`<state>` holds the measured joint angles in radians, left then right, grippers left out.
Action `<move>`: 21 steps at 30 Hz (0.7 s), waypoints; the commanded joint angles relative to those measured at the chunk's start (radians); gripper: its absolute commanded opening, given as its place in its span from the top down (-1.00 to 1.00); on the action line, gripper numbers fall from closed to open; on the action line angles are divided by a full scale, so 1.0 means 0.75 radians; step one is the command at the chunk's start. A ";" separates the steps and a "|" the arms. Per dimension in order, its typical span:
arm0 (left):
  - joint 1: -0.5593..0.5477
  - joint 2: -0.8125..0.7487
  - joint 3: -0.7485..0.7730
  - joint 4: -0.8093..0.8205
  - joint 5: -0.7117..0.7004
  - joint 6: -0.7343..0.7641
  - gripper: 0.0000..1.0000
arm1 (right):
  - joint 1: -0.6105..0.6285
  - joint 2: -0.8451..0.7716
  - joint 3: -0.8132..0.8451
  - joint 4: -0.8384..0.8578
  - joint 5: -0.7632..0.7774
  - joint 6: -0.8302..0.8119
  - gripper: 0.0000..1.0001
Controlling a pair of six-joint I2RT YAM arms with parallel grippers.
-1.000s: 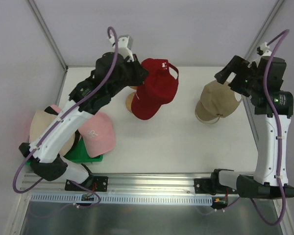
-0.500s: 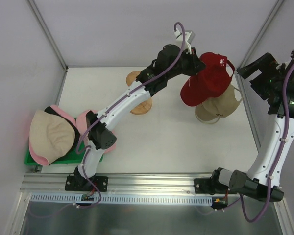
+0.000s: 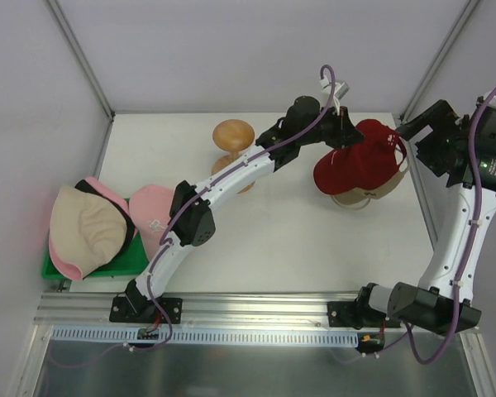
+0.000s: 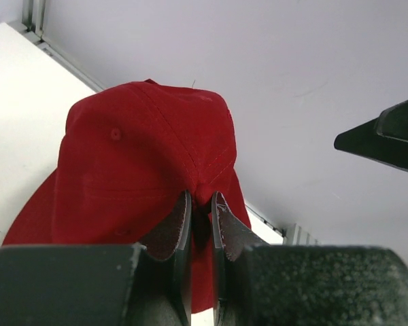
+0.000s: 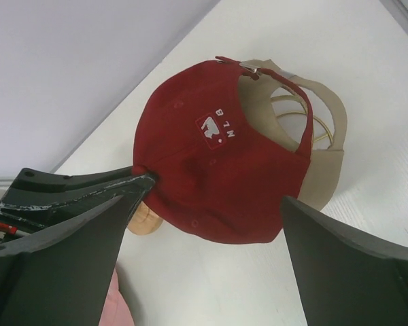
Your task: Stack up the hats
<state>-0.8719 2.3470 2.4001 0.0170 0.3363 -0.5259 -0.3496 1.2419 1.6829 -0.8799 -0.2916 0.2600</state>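
Observation:
My left gripper is shut on a fold of the red baseball cap and holds it over the beige cap at the right of the table. In the left wrist view the fingers pinch red fabric at the crown. The right wrist view looks down on the red cap covering most of the beige cap. My right gripper is wide open and empty, just right of the caps. A pink cap lies at the left. Beige, black and pink bucket hats are piled on the tray.
The bare wooden mushroom stand stands at the back middle. The green tray sits at the near left. Frame posts and walls close in the table's back corners.
My left arm has carried the red cap from the wooden stand rightward to above the beige cap and lowered it. My right gripper has drawn back to the right.

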 commanded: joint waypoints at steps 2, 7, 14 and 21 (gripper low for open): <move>-0.014 0.012 0.011 0.141 -0.002 -0.039 1.00 | -0.012 0.042 -0.021 0.026 0.047 -0.007 -0.99; -0.014 -0.006 -0.138 0.214 -0.119 -0.086 1.00 | -0.012 0.097 -0.027 0.003 0.133 -0.032 -0.99; -0.014 -0.045 -0.320 0.360 -0.205 -0.164 1.00 | -0.012 0.156 -0.084 0.003 0.225 -0.042 -0.96; -0.016 -0.023 -0.347 0.388 -0.144 -0.150 0.93 | -0.027 0.260 -0.143 0.036 0.287 -0.066 -0.87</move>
<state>-0.8719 2.3665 2.1448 0.2352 0.2085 -0.6373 -0.3515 1.4052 1.5841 -0.8696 -0.1181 0.2283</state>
